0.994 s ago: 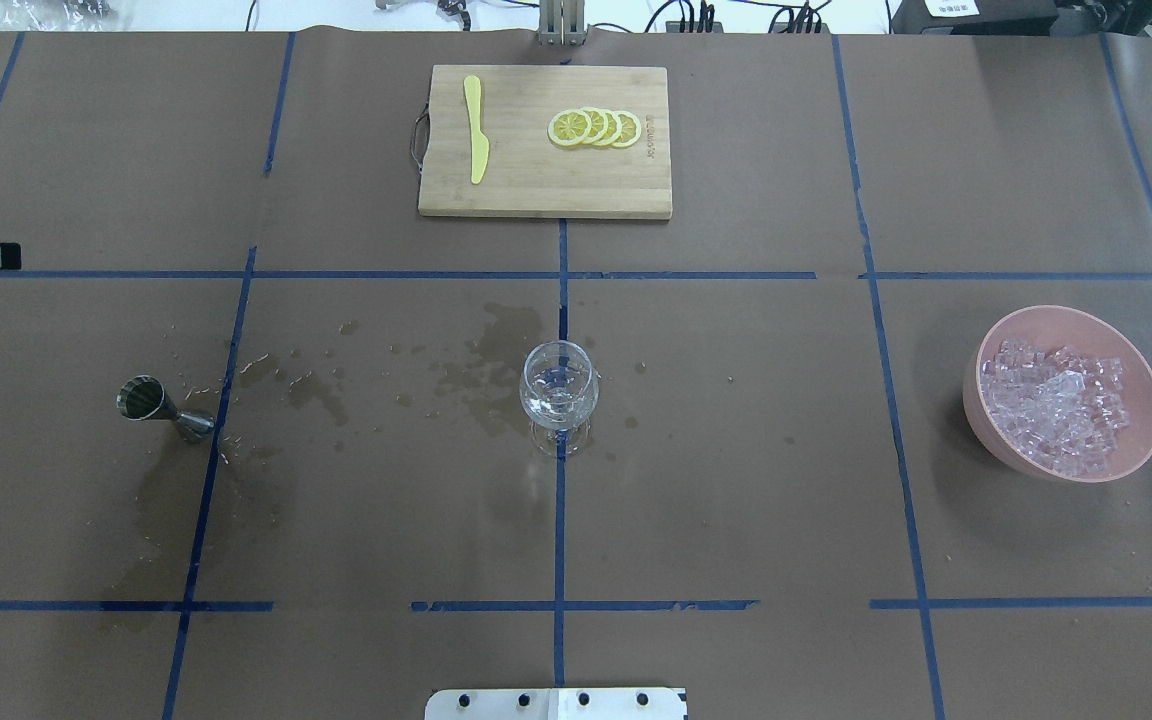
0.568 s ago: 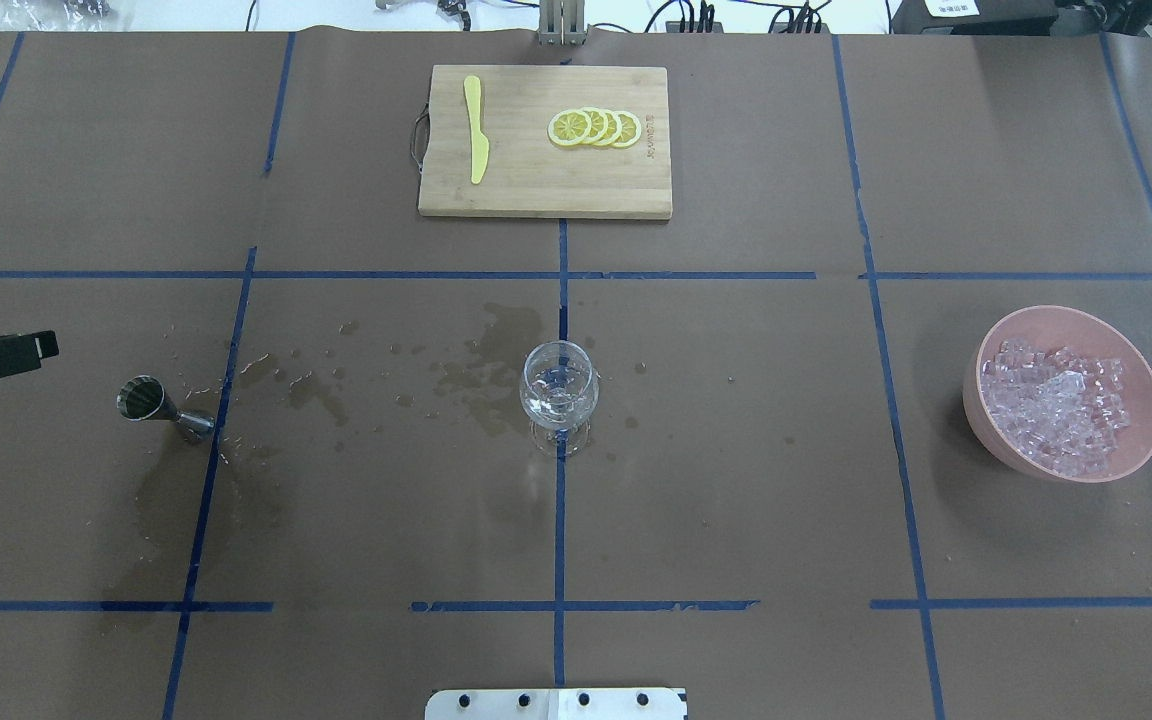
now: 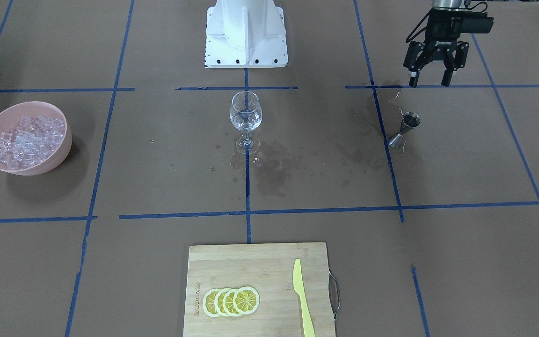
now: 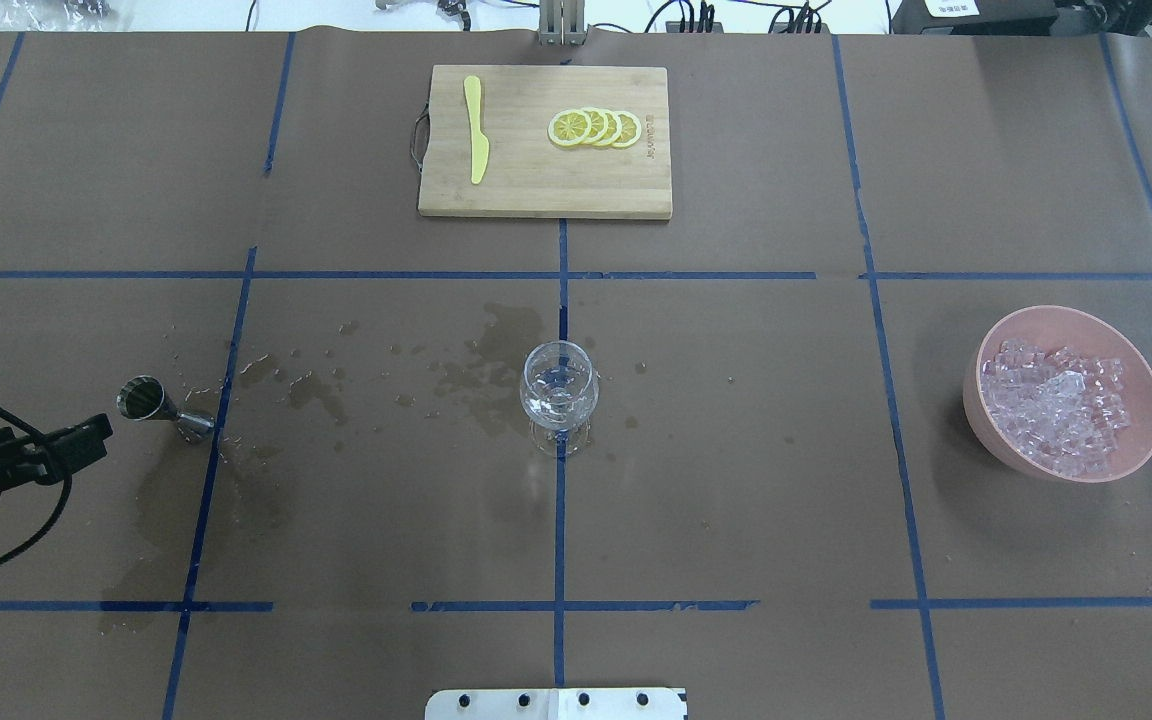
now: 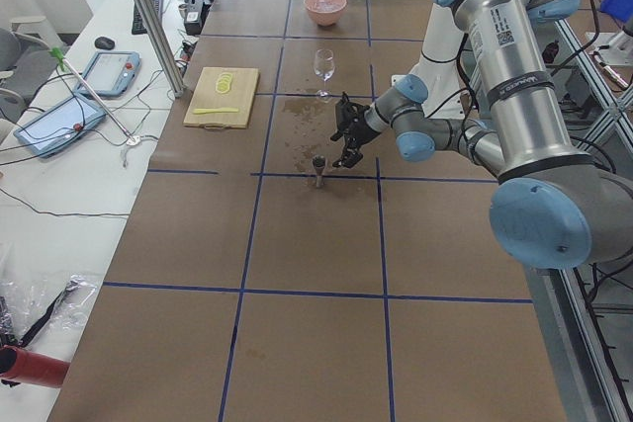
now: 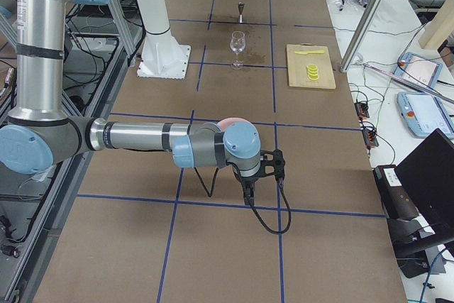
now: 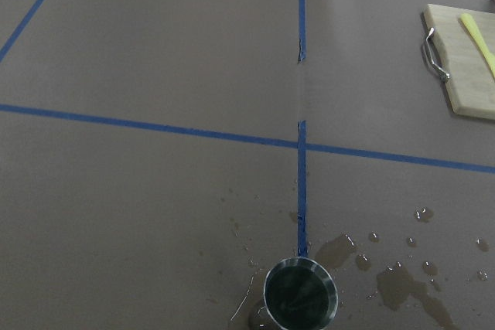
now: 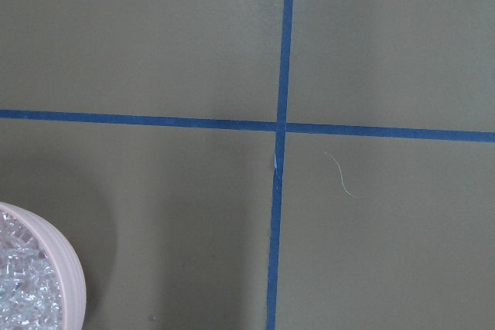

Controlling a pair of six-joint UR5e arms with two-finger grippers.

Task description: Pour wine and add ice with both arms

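A clear wine glass (image 3: 246,114) stands at the table's middle, also in the overhead view (image 4: 558,385). A steel jigger (image 3: 405,128) stands upright to its side, and shows in the overhead view (image 4: 151,403) and at the bottom of the left wrist view (image 7: 300,295). My left gripper (image 3: 429,83) is open and empty, hovering on the robot's side of the jigger, apart from it. The ice (image 4: 1056,405) fills a pink bowl (image 4: 1066,312). My right gripper (image 6: 248,188) shows only in the exterior right view, near the bowl; it is open.
A wooden cutting board (image 4: 536,190) at the far side carries lemon slices (image 4: 596,128) and a yellow knife (image 4: 476,130). Wet stains (image 3: 274,173) spread between glass and jigger. The white pedestal (image 3: 246,32) stands at the robot's side.
In the overhead view my left arm's wrist has come in from the left edge and moved nearer the robot and rightward, closer to the jigger. Glass, jigger and bowl have not moved.
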